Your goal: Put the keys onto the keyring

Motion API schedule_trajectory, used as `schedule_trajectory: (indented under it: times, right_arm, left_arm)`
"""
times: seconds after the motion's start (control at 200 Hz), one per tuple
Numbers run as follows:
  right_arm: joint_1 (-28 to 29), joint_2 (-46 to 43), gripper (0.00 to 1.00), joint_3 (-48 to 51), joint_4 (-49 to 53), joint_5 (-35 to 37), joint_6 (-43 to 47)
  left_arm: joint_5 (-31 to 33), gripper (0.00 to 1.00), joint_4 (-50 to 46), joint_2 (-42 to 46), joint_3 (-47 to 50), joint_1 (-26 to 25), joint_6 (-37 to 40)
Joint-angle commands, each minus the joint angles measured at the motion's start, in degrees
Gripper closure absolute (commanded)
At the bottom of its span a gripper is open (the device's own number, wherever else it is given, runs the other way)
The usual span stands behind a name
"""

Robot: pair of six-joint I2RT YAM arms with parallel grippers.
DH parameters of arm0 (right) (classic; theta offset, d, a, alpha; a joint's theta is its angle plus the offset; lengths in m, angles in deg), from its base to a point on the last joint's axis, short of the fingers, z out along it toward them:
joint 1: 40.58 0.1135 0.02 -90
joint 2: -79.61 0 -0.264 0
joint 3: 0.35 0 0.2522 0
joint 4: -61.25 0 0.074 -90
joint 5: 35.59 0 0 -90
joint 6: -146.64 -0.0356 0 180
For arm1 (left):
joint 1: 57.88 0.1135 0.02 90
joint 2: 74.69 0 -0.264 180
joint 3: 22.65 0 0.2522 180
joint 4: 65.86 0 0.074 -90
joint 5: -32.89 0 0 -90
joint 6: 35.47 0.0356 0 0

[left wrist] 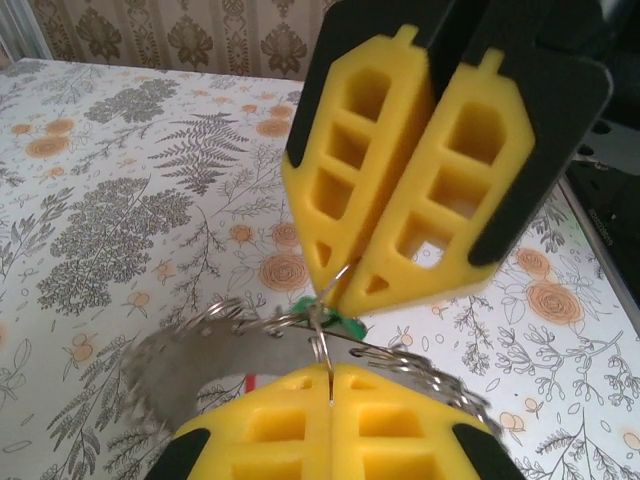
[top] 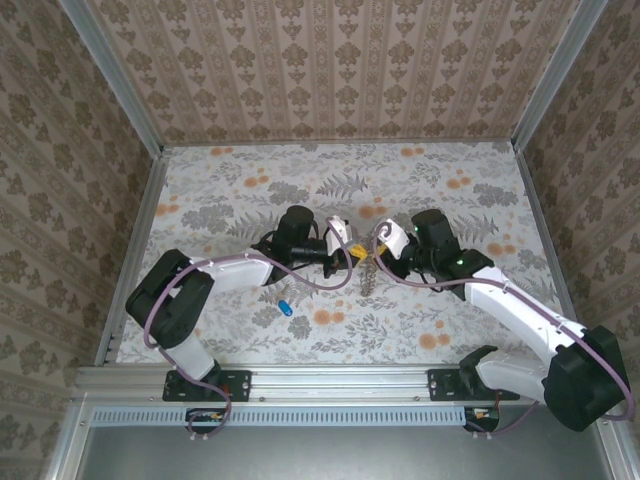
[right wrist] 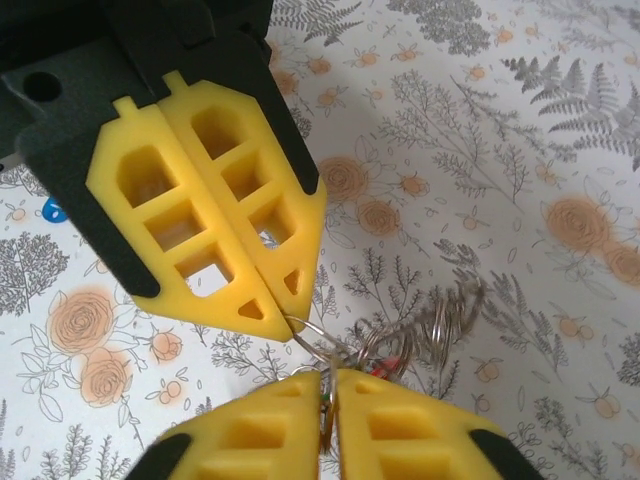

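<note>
L pincer (left wrist: 330, 385): clenched on the thin wire of the keyring (right wrist: 312, 338), tip to tip w/ R pincer (right wrist: 328, 385).
R pincer: slightly open and opening, around the same wire, opposite side.
Keyring: lifted over mid-surface (top: 450, 320), spanning my two tips; silvery, very thin.
Keys (top: 367, 280): bunch hangs under the tips; green head (left wrist: 340, 322), bit of red, grey blades, blurred.
Blue key (top: 285, 307): loose, flat on surface, near-left of L pincer, well apart; L arm nearer; axis too small to tell.
Next (my guess): one pincer must release to fetch it.
</note>
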Motion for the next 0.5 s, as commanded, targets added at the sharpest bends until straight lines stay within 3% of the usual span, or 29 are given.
schedule_trajectory:
  times: [0.0,0.17,0.34,0.495]
  right_arm:
    - [0.11,0.33,0.83,1.48,0.35,-0.81,-1.92]
    - [0.03,-1.83,0.83,2.11,2.24,1.8,-1.69]
    - [-0.15,-3.78,0.73,2.42,2.95,8.45,-3.26]
    - [-0.98,-6.98,0.71,3.13,1.74,7.12,-3.83]
  left_arm:
    - [-1.27,1.0,2.71,-0.78,-1.26,-0.25,-1.01]
    - [-0.59,1.0,3.57,-1.03,-0.96,-0.29,-1.19]
    - [-0.13,1.0,4.14,-1.33,-0.88,-0.2,-1.44]
    - [-0.19,1.0,4.33,-1.33,-0.65,-0.2,-1.48]
